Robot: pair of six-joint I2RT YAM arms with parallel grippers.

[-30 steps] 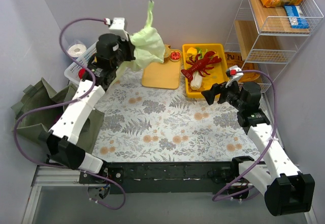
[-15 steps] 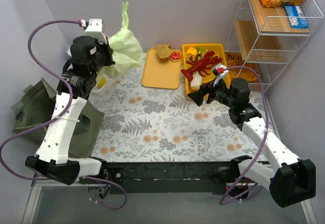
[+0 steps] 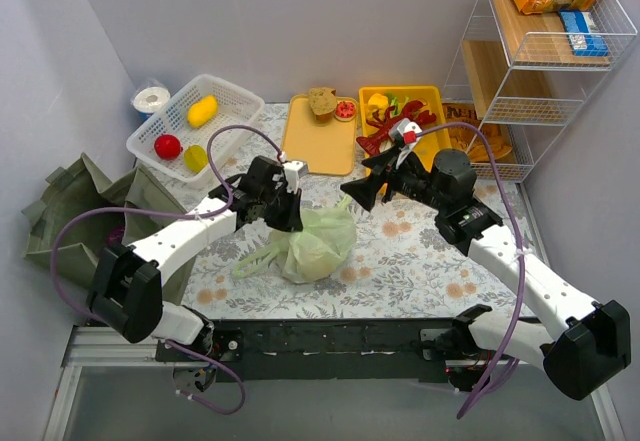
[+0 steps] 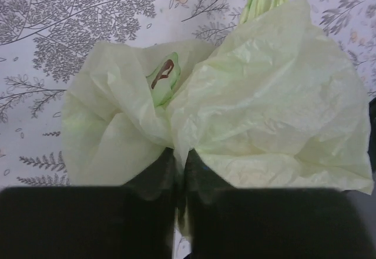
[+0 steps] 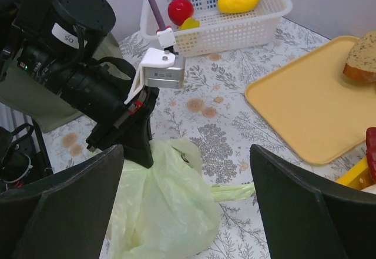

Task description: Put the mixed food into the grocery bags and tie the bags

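The pale-green bag [image 4: 258,94] is pinched between the tips (both) of the left pincer [image 4: 179,168].

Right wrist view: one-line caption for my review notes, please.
Open right gripper faces the pale-green bag, pinched at its top by the left gripper, on the floral mat.

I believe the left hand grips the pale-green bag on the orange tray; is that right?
Not quite: the left hand grips the pale-green bag on the floral mat, not the orange tray; the top external view shows it.

pale-green bag [image 3: 320,246], bunched; olive tote [image 3: 66,209], slumped left
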